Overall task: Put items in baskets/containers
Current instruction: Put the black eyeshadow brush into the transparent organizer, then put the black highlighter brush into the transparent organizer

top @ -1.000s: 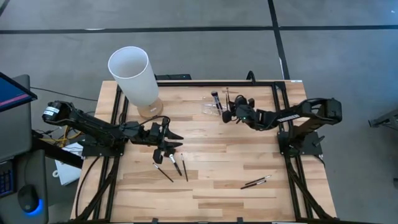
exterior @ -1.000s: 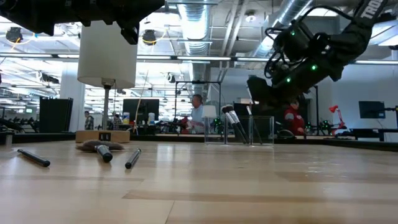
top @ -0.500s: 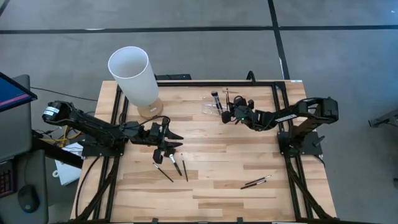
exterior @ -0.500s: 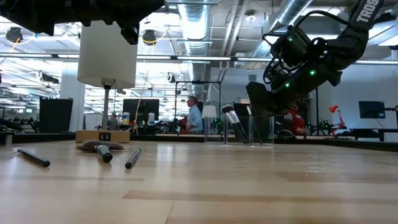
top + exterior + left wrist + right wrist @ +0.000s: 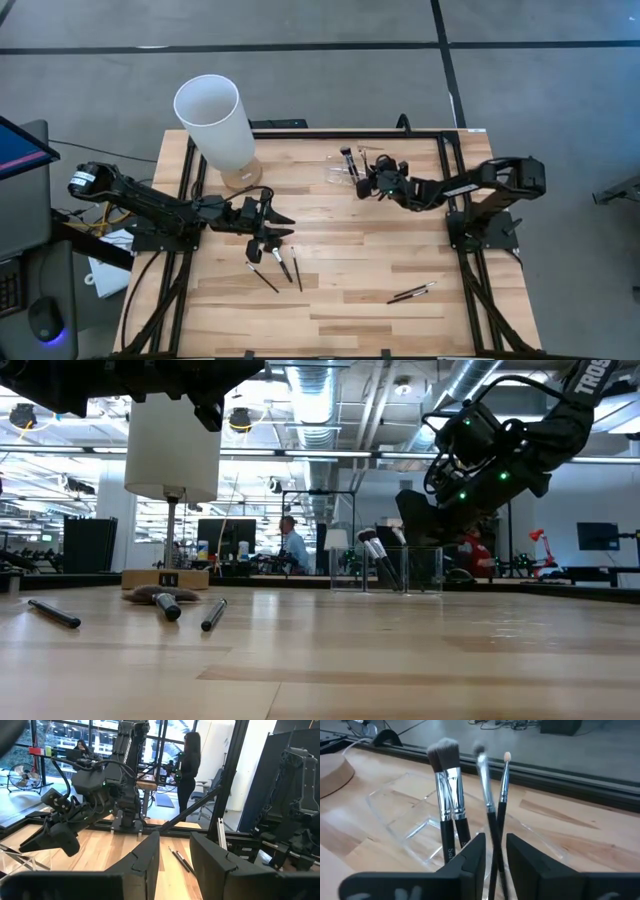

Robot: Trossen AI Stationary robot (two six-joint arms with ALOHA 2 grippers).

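Right gripper [image 5: 362, 184] at the small clear acrylic brush holder [image 5: 415, 822], far side of the wooden table [image 5: 350, 280].
Its fingers stand slightly spread around a thin dark-handled brush [image 5: 487, 815] standing in the holder; left gripper [image 5: 270, 240], fingers parted, hovers over loose brushes [image 5: 283, 268] lying near-left.

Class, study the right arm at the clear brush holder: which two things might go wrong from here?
1. The right tool stands open around a thin brush in the clear holder; pulling back askew might drag the brush out.
2. That brush leans across another thin brush, so either may tip.
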